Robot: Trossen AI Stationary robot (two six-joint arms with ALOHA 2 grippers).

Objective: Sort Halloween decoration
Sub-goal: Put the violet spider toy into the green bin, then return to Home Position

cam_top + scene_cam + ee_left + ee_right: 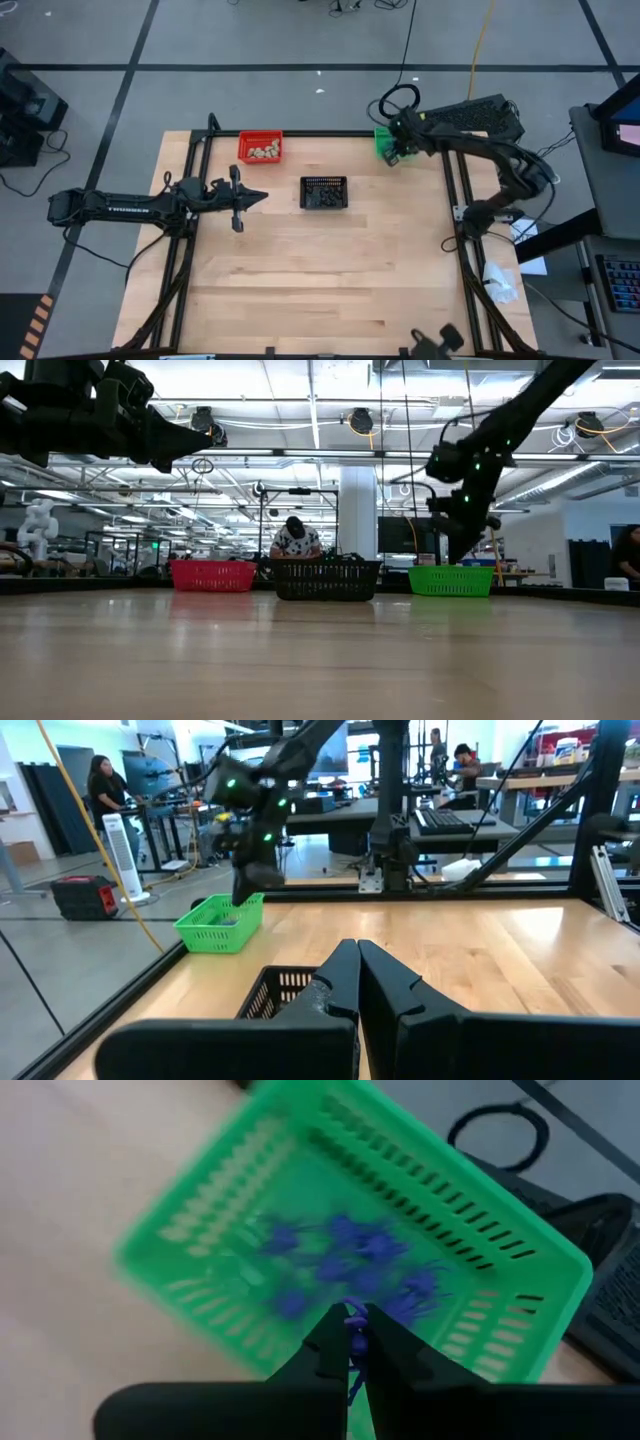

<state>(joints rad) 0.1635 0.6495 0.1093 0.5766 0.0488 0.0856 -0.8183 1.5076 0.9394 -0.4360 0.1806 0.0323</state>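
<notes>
right gripper (354,1342) is pinched shut on a purple spiky trinket (353,1323), hanging right above the green basket (452,1230) so dropping it looks easy

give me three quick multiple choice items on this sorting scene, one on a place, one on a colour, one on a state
1. Where is the right gripper?
A. over the red basket
B. over the green basket
C. low at the table's near edge

2. What colour are the trinkets in the green basket?
A. purple
B. beige
C. orange

3. How do the right gripper's fingers stand?
A. wide open and empty
B. shut on a purple trinket
C. shut on a basket rim

Answers: 1 B, the right wrist view looks straight down into the green basket. 2 A, purple spiky trinkets lie inside it. 3 B, a purple trinket shows pinched between the fingertips.
</notes>
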